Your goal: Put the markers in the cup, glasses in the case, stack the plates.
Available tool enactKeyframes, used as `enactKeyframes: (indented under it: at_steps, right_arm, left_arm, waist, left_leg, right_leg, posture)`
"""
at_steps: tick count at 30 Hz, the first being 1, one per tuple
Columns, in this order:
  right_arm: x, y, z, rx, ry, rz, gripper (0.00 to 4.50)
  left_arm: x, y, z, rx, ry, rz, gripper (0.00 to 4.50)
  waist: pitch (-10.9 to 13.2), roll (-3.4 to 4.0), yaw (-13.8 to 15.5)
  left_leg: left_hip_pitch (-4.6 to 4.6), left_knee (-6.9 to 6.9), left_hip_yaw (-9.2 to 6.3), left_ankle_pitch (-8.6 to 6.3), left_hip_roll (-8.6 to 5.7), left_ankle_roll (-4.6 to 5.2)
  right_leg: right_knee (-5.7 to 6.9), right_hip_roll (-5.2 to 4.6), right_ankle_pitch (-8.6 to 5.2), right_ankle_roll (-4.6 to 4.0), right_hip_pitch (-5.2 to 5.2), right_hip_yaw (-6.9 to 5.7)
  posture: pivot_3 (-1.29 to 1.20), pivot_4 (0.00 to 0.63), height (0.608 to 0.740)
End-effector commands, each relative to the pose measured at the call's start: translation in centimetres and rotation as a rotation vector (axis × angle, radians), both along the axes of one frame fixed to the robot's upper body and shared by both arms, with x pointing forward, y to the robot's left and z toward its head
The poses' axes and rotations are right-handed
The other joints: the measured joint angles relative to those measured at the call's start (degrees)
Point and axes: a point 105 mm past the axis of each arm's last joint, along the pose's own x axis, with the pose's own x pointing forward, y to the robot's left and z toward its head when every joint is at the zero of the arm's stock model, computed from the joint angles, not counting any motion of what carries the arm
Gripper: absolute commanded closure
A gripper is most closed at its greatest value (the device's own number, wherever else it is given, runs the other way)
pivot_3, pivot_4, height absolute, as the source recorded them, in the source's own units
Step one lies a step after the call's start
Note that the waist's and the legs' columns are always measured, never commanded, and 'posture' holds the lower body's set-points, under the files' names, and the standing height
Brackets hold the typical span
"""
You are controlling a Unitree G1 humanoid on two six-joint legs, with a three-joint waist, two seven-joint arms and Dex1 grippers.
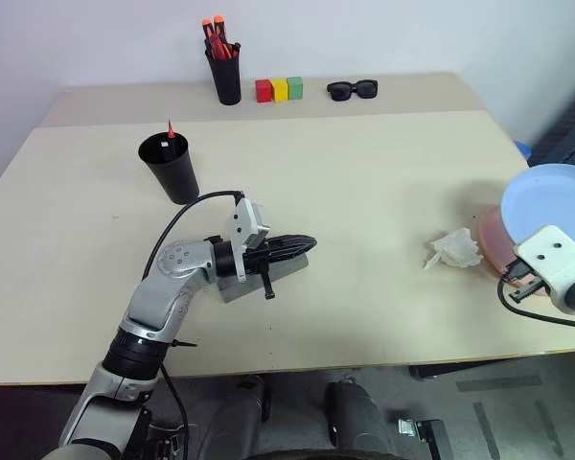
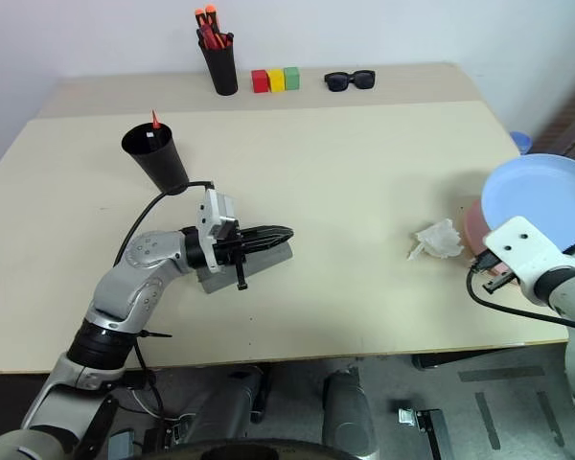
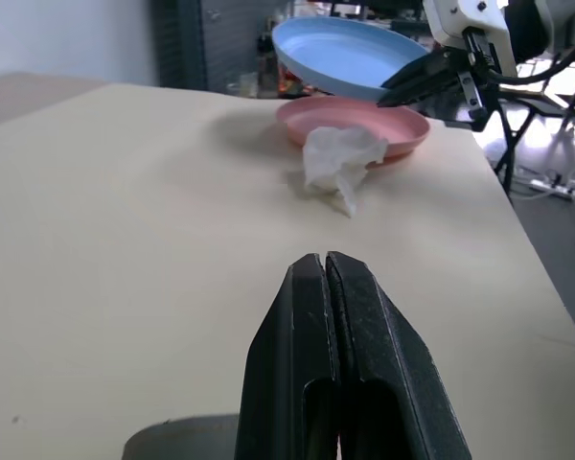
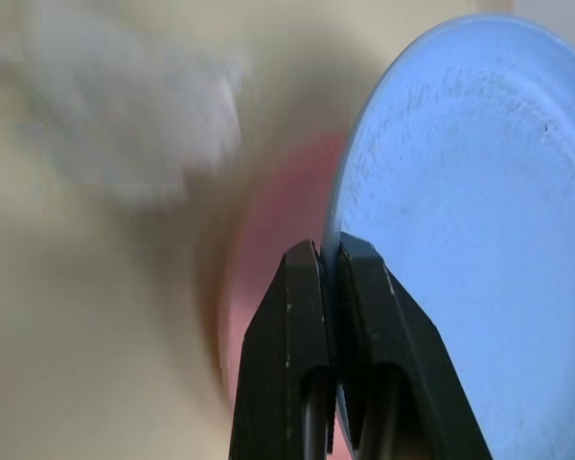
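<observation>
Fingers of the right gripper (image 4: 331, 264) are seen pinched on the near rim of the light blue plate (image 1: 554, 199), which is held raised and tilted at the table's right edge. Beneath and partly behind it, the salmon pink plate (image 3: 353, 123) lies flat on the table (image 1: 364, 192). A crumpled white tissue (image 1: 455, 249) is found just to the left of the pink plate.

The left gripper (image 1: 305, 243) is pressed together with nothing between its fingers, held level and pointed to the right above the middle of the near table. Under it, the grey case (image 1: 254, 284) rests on the surface, mostly hidden by the wrist; whether the glasses are inside cannot be told.

Farther away and to the left, the black cup (image 1: 170, 167) stands upright, and a red marker tip (image 1: 171, 128) is seen rising above its rim. Along the far edge a narrower black pen holder (image 1: 226, 77) with orange-capped red pens is placed, then three small blocks (image 1: 279, 90) in red, yellow and green, then black sunglasses (image 1: 353, 90) to their right.

The surface is a pale beige tabletop made of two joined sections, set against a plain white wall (image 1: 364, 34). A grey floor (image 1: 517, 412) is shown beyond the near edge.
</observation>
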Motion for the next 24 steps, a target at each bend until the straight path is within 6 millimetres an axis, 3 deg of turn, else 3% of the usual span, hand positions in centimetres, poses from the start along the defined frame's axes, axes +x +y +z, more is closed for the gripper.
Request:
enactKeyframes:
  at_steps: [1, 6, 12, 16, 20, 23, 24]
  right_arm:
    - [-0.1, 0.1, 1.3, 0.012, -0.055, 0.001, 3.08]
    - [0.7, 0.1, 1.8, 0.004, -0.093, 0.011, 0.62]
    - [1.8, 2.9, 2.1, 0.304, -0.121, 0.101, 0.62]
    - [1.8, 5.1, -0.4, 0.384, -0.035, 0.156, 0.62]
    - [2.8, 4.8, -3.1, 0.340, -0.001, 0.096, 0.62]
    - [3.2, 4.2, -4.3, 0.321, 0.006, 0.058, 1.43]
    - [3.2, 4.1, -4.5, 0.314, 0.008, 0.055, 1.89]
  left_arm:
    - [-0.1, -0.4, 0.8, -0.010, -0.050, -0.021, 4.50]
    - [-0.2, -0.2, 0.7, -0.012, -0.054, 0.005, 4.50]
    - [-0.5, 0.3, 0.4, -0.003, -0.049, 0.029, 4.50]
    - [-0.8, 0.1, 0.3, -0.001, -0.046, 0.030, 4.50]
    - [-0.9, -0.2, 0.2, -0.001, -0.047, 0.029, 4.50]
    - [-1.0, -0.5, 0.3, -0.006, -0.050, 0.030, 4.50]
    - [-1.0, -0.6, 0.4, -0.007, -0.050, 0.030, 4.50]
  waist:
    - [0.00, 0.00, 0.05]
    - [-0.01, 0.01, 0.60]
    - [-0.01, 0.01, 0.76]
    - [-0.01, 0.00, 0.86]
    - [-0.01, 0.02, 0.81]
    - [-0.01, 0.02, 0.84]
    - [-0.01, 0.02, 0.84]
  left_leg:
    - [0.06, 0.00, -0.01, -0.02, 0.00, 0.02]
    - [0.07, 0.02, -0.01, -0.03, -0.02, 0.05]
    - [0.07, 0.02, -0.18, -0.03, -0.01, 0.05]
    - [0.05, 0.02, -0.28, -0.05, -0.05, 0.08]
    - [0.08, 0.02, -0.27, -0.06, -0.04, 0.08]
    - [0.07, 0.02, -0.25, -0.06, -0.05, 0.07]
    - [0.07, 0.02, -0.25, -0.06, -0.05, 0.07]
  right_leg:
    - [-0.01, 0.00, -0.02, 0.01, 0.09, -0.01]
    - [-0.06, -0.05, -0.03, 0.02, 0.14, -0.01]
    - [-0.07, -0.05, -0.03, 0.02, 0.15, -0.03]
    - [-0.13, -0.07, -0.04, 0.03, 0.20, -0.06]
    - [-0.13, -0.07, -0.04, 0.02, 0.20, -0.06]
    - [-0.14, -0.07, -0.04, 0.01, 0.19, -0.04]
    - [-0.14, -0.07, -0.04, 0.01, 0.19, -0.05]
  posture:
    - [0.00, 0.150, 0.740]
    - [0.00, 0.150, 0.740]
    - [0.00, 0.150, 0.740]
    - [0.00, 0.150, 0.740]
    - [0.00, 0.150, 0.740]
    - [0.00, 0.150, 0.740]
    - [0.00, 0.150, 0.740]
